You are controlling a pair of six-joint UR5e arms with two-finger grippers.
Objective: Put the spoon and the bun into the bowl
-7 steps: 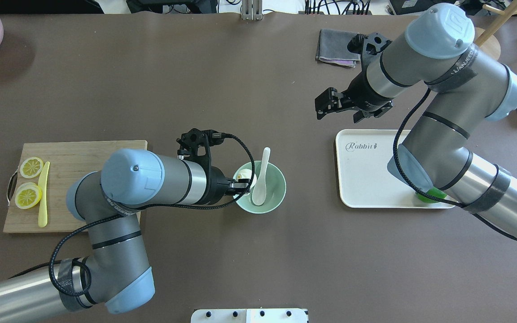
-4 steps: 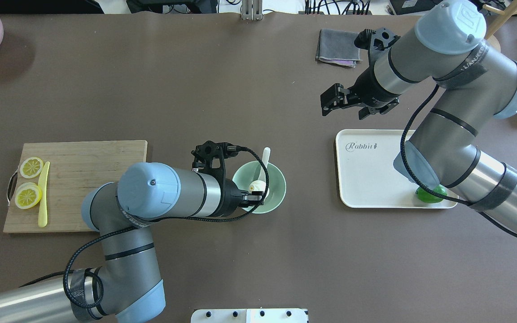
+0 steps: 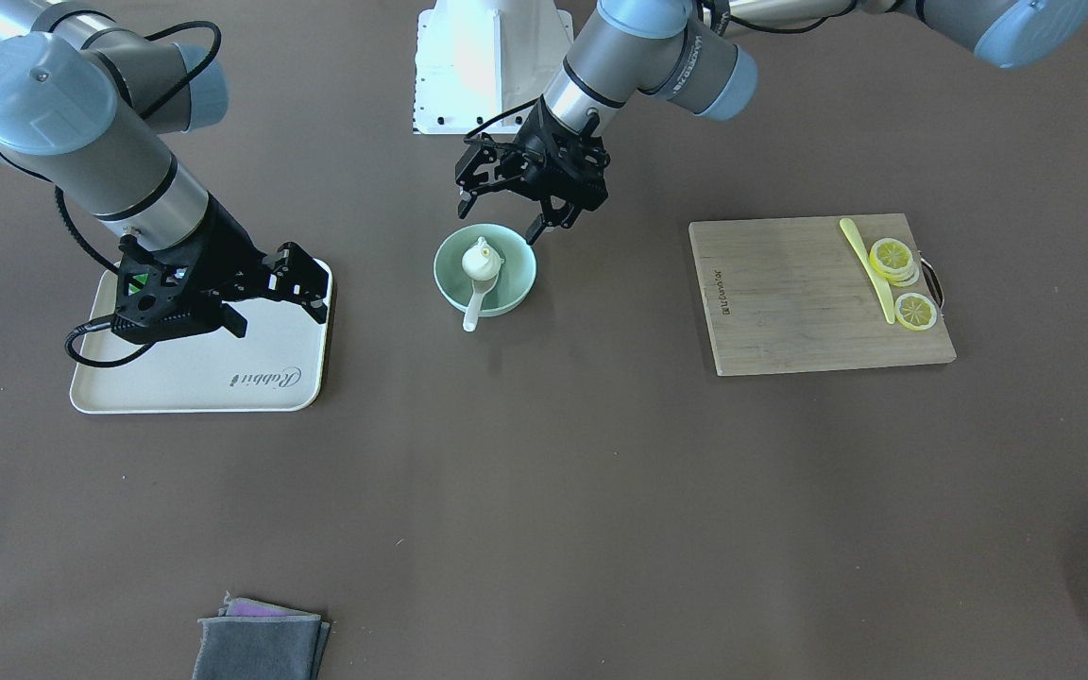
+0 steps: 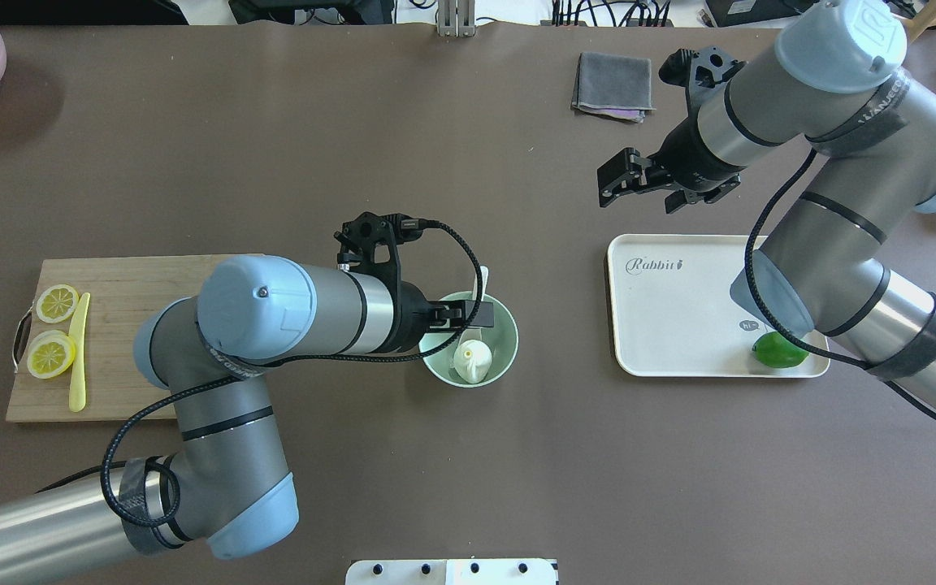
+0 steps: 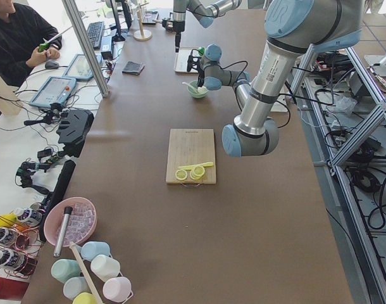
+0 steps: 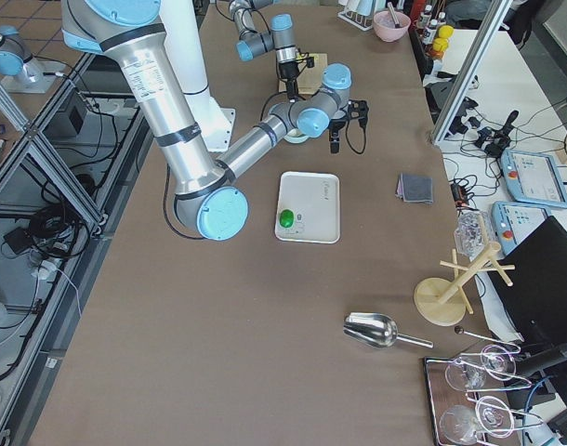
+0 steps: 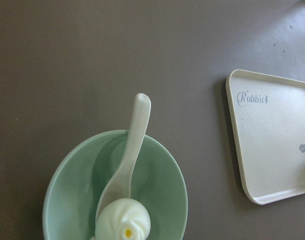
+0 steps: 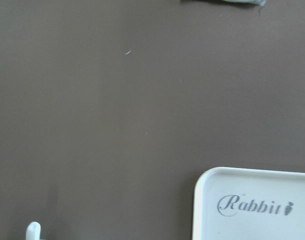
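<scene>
The pale green bowl stands mid-table. The white bun lies inside it, on the scoop of the white spoon, whose handle leans over the far rim. The left wrist view shows the bowl, the bun and the spoon from above. My left gripper is open and empty, just above the bowl's robot-side rim; it also shows in the front view. My right gripper is open and empty, past the tray's far edge.
A white tray with a green lime lies right of the bowl. A wooden cutting board with lemon slices and a yellow knife lies on the left. A grey cloth lies at the far side.
My left gripper carried the bun over the bowl, let it go onto the spoon and opened. My right arm drew back to the right and farther away.
</scene>
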